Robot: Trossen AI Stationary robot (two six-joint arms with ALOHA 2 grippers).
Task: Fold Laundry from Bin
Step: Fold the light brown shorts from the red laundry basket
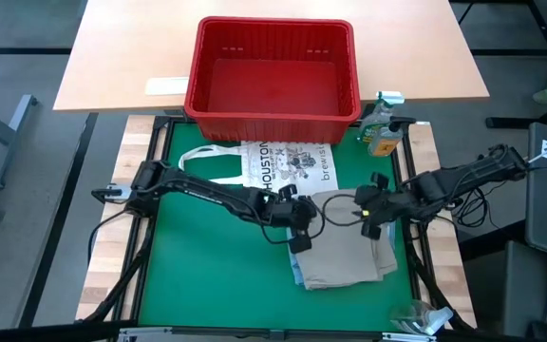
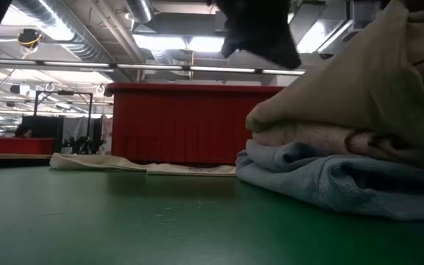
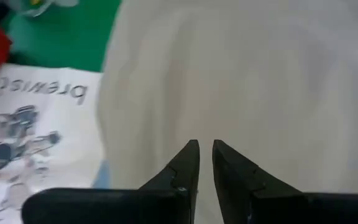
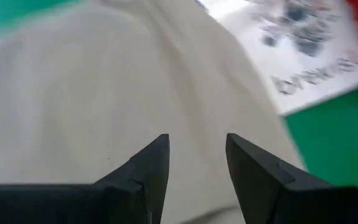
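On the green mat (image 1: 207, 285), the left gripper (image 3: 205, 149), nearly closed, and the open right gripper (image 4: 196, 144) hover over the khaki-grey cloth garment (image 1: 345, 252), six o'clock of the red slotted plastic bin (image 1: 273, 68).

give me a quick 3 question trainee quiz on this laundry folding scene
1. True or false: the red bin has garments in it.
2. Which piece tops the folded stack? A) khaki-grey B) maroon C) white
3. Which gripper's fingers stand wider apart, the left gripper or the right gripper?

Key
1. False: in the high view only its bare floor shows.
2. A: the khaki-grey garment lies over pink and light blue pieces.
3. The right one; both hang over the khaki-grey cloth.
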